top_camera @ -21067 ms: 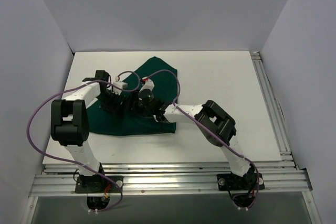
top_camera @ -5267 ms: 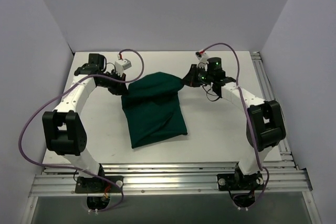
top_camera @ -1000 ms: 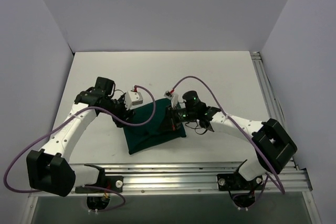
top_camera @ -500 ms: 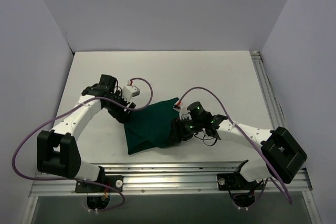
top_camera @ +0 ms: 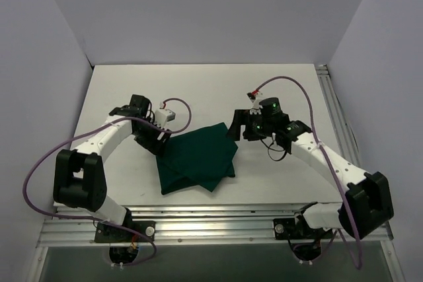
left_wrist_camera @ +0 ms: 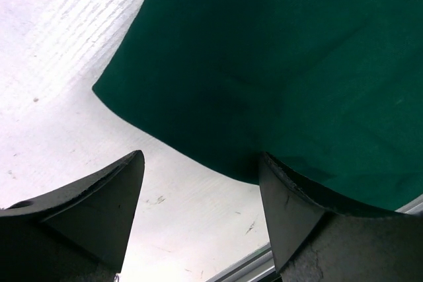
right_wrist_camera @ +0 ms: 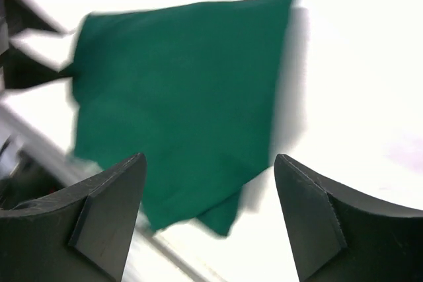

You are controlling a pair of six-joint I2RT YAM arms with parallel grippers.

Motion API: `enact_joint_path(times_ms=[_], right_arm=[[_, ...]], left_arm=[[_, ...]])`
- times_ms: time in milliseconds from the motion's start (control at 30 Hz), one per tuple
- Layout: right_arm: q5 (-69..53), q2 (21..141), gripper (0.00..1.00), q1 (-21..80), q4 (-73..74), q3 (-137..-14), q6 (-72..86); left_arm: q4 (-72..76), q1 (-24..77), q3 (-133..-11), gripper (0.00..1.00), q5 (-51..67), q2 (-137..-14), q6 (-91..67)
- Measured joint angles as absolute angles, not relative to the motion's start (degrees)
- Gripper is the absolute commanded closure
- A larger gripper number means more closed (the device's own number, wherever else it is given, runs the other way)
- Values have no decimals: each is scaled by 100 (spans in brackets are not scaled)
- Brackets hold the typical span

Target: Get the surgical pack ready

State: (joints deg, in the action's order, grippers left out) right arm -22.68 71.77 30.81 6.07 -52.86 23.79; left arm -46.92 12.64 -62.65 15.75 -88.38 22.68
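Note:
The dark green cloth drape (top_camera: 197, 158) lies folded into a compact bundle on the white table; it also shows in the left wrist view (left_wrist_camera: 277, 64) and the right wrist view (right_wrist_camera: 178, 90). The steel tray, instruments, gauze pads and packets are hidden or out of view. My left gripper (top_camera: 160, 142) is open and empty at the drape's far left corner, one finger just over its edge (left_wrist_camera: 198, 183). My right gripper (top_camera: 236, 130) is open and empty, above the table beside the drape's far right corner (right_wrist_camera: 208, 189).
The white table (top_camera: 277, 90) is walled at the back and both sides. A metal rail (top_camera: 211, 219) runs along the near edge, another (top_camera: 340, 130) along the right side. Purple cables loop from both arms.
The drape's far part has been folded toward the near side. My right gripper has let go and moved back and to the right, off the drape. My left gripper stays at the left corner.

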Motion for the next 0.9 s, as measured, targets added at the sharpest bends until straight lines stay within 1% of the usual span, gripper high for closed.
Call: enact_joint_path(times_ms=[67, 133, 233, 267, 333, 367, 400, 467, 533, 567, 733, 833, 900], right_arm=[[-2073, 7557, 27, 2781, 423, -5251, 2397], [-2084, 8007, 27, 2720, 99, -5153, 2432], [-2327, 8689, 32, 2781, -567, -4869, 2593], [-2403, 8868, 38, 2794, -742, -4797, 2644], [-2519, 9150, 49, 2825, -1081, -4672, 2755], [-2582, 9240, 60, 2827, -1310, -4582, 2832], [-2641, 9295, 65, 2840, -1496, -4501, 2893], [-2749, 9351, 76, 2853, -1835, -4401, 3063], [-2786, 9395, 82, 2858, -2091, -4379, 3201], [-2766, 9445, 88, 2858, -2220, -4381, 3269], [-2659, 9885, 89, 2777, -2700, -4639, 3568], [-2510, 10215, 84, 2770, -2742, -5039, 3629], [-2429, 10416, 71, 2773, -2738, -5293, 3667]], left_arm=[[-4687, 1262, -6265, 23, 1632, -8947, 2263], [-4685, 1262, -6265, 26, 1680, -9030, 2263], [-4681, 1262, -6265, 42, 1778, -9105, 2261], [-4681, 1262, -6265, 53, 1826, -9122, 2274], [-4678, 1262, -6265, 65, 1914, -9166, 2279], [-4678, 1262, -6265, 71, 1986, -9188, 2281], [-4678, 1264, -6265, 81, 2049, -9198, 2279], [-4685, 1262, -6292, 90, 2132, -9220, 2279], [-4696, 1256, -6359, 97, 2169, -9290, 2283], [-4709, 1251, -6423, 98, 2176, -9354, 2283], [-4781, 1125, -6971, 98, 2161, -9830, 2296], [-4759, 974, -7408, 96, 2097, -10171, 2340], [-4733, 869, -7745, 85, 2067, -10425, 2397]])
